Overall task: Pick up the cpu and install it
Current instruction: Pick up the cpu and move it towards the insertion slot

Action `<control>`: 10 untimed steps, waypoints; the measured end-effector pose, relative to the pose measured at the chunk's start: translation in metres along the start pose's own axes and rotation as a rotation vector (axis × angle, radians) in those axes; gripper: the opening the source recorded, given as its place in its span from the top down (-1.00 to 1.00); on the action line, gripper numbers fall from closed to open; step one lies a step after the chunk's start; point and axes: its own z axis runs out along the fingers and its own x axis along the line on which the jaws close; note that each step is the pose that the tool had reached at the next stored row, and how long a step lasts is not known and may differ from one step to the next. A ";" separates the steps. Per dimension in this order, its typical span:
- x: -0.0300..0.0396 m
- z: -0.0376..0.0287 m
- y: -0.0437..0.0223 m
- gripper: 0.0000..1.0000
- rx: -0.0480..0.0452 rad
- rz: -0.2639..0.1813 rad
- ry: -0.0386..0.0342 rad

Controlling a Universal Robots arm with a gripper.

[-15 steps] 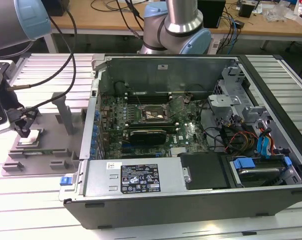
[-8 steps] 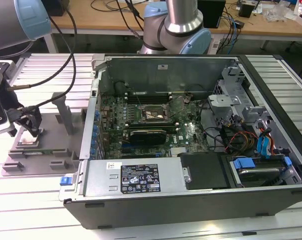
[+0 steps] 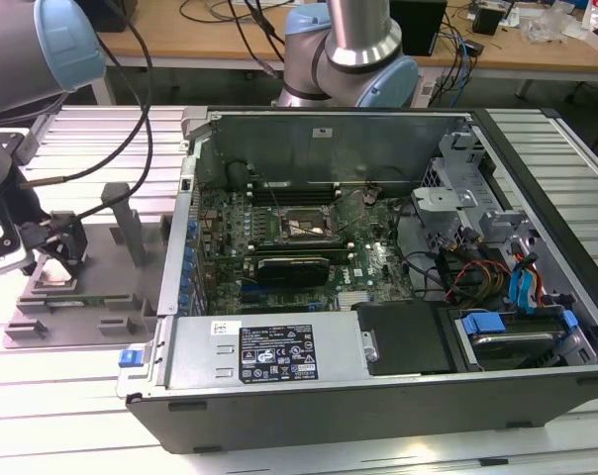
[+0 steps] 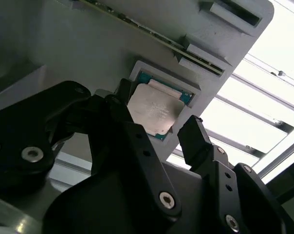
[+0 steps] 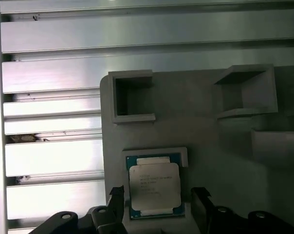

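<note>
A: Where was your gripper at this moment?
B: Exterior view: your gripper (image 3: 53, 259) hung low over the grey tray (image 3: 91, 302), at the exterior view's left. The tray lay on the slatted table (image 3: 81, 435), just beside the open case (image 3: 378, 396).

A: And where was the cpu?
B: First wrist view: the cpu (image 5: 153, 187) lay flat, silver top up, in a square pocket near 1 edge of the tray (image 5: 195, 122). Second wrist view: the same cpu (image 4: 154, 111) sat in that pocket, its green border showing round the metal top.

A: How did you have the pincer set?
B: Wide. Its 2 black fingers (image 5: 117, 204) stood 1 on each side of the cpu. In the first wrist view, a strip of tray showed between each finger and the cpu's edge. In the second wrist view, 1 finger (image 4: 195, 139) stood clear of the cpu; whether the other touched it could not be told. The cpu rested in the tray, ungripped.

A: And the socket?
B: Exterior view: the socket (image 3: 301, 228) lay on the board (image 3: 368, 267) inside the case, well apart from the cpu and from your gripper.
</note>
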 end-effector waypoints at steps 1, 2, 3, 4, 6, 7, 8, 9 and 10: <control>0.0000 0.0013 0.0000 -0.33 0.0000 -0.001 0.0001; -0.0002 0.0018 0.0001 -0.33 0.0000 -0.002 0.0002; -0.0006 0.0023 0.0004 -0.33 0.0001 -0.004 0.0004; -0.0013 0.0028 0.0004 -0.33 -0.0001 -0.008 0.0006; -0.0027 0.0041 0.0007 -0.33 -0.0006 -0.026 0.0015; -0.0030 0.0044 0.0008 -0.33 -0.0007 -0.030 0.0017; -0.0033 0.0047 0.0008 -0.33 -0.0008 -0.034 0.0020; -0.0035 0.0048 0.0008 -0.33 -0.0007 -0.038 0.0029; -0.0035 0.0049 0.0008 -0.33 -0.0007 -0.039 0.0028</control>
